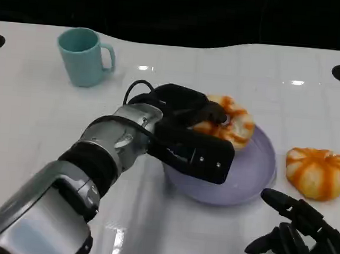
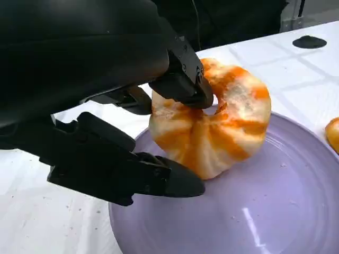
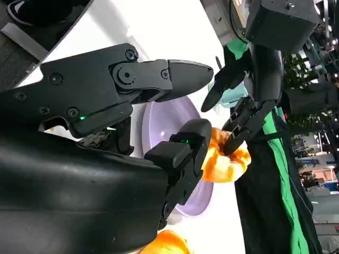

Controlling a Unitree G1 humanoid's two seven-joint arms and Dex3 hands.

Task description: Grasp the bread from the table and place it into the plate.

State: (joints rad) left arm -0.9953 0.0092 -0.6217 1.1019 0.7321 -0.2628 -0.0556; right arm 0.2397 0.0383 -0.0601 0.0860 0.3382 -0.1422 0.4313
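My open left hand (image 1: pixel 188 125) touches the soft orange-and-white pleated bread (image 2: pixel 212 119), tilted on edge over the far part of the lavender ceramic plate (image 1: pixel 254 181). Left crooked, it could roll off the rim onto the white counter (image 1: pixel 41 117). My right hand (image 1: pixel 302 237) rests empty, fingers apart.

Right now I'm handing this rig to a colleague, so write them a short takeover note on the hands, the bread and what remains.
Left hand: open, touching one bread over the purple plate, its lower edge at or just above the plate.
Right hand: open, low beside the plate, holding nothing.
Second bread: on the table right of the plate.
Done: first bread lifted and brought to the plate.
Left: withdraw the left hand.
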